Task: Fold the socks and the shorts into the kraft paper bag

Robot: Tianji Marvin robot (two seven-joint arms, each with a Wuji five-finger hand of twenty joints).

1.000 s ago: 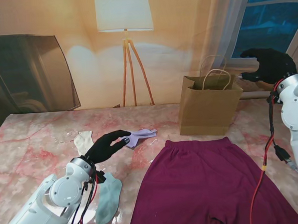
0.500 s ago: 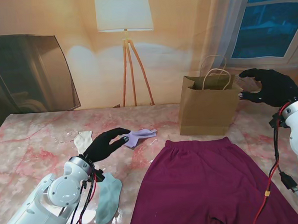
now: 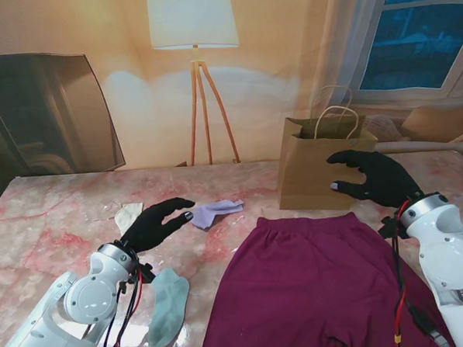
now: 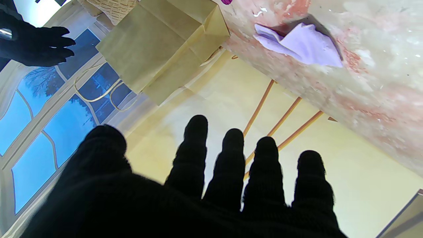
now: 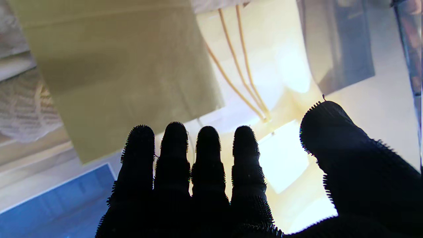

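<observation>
The kraft paper bag [image 3: 324, 165] stood upright and open-topped on the marble table [image 3: 55, 214], its twine handles raised; it serves as the reference here. The shorts [image 3: 323, 285], maroon, lay flat on the table just on my side of the bag, with the waistband toward the bag and close to its base.

The lavender sock [image 3: 216, 211] lay crumpled on the table to the left of the bag, well apart from it. The pale green sock [image 3: 169, 307] lay farther left of the bag and much nearer to me. A cream sock [image 3: 127, 218] lay left of the lavender one, partly hidden by the left hand.

The left hand [image 3: 155, 222] hovered palm-down left of the bag, fingertips just short of the lavender sock. In the left wrist view its fingers [image 4: 195, 152] were extended and spread, with nothing in them.

The right hand [image 3: 375, 178] was raised in front of the bag's right half, over the waistband of the shorts. Whether it touched the bag cannot be determined. In the right wrist view its fingers [image 5: 175, 155] were straight and side by side, thumb held wide, grasping nothing.
</observation>
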